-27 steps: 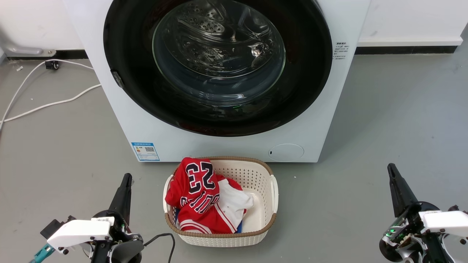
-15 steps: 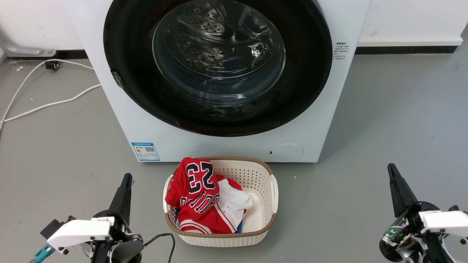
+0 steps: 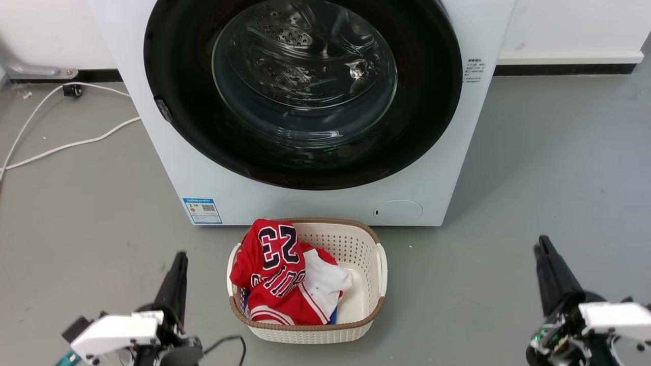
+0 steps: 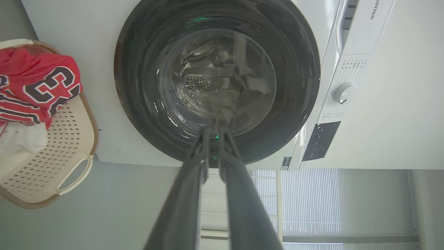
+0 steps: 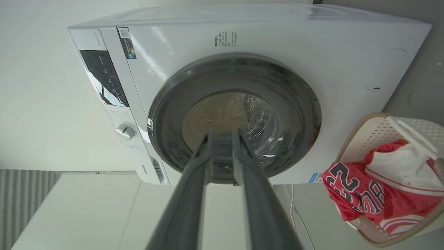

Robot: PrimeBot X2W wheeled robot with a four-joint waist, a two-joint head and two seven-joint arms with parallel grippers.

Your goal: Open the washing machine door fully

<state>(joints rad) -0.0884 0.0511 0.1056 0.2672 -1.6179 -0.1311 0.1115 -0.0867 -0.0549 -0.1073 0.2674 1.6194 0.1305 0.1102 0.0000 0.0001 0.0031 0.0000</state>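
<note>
The washing machine (image 3: 305, 206) is a white front-loader standing straight ahead. Its washing machine door (image 3: 304, 91), a glossy black disc with a clear glass bowl, lies flat against the front, closed. The door (image 4: 216, 80) faces my left gripper (image 4: 215, 133), whose fingers nearly touch with nothing between them. My right gripper (image 5: 223, 133) has a small gap between its fingers and points at the door (image 5: 239, 104) from a distance. In the head view my left gripper (image 3: 180, 256) and right gripper (image 3: 542, 244) hang low, well short of the machine.
A cream laundry basket (image 3: 382, 269) with a red jersey (image 3: 269, 264) sits on the floor just before the machine, between my arms. White cables (image 3: 66, 145) trail over the grey floor at the left. Open floor lies to the right.
Both grippers have dropped slightly toward the bottom edge of the head view. The door and the basket have not moved.
</note>
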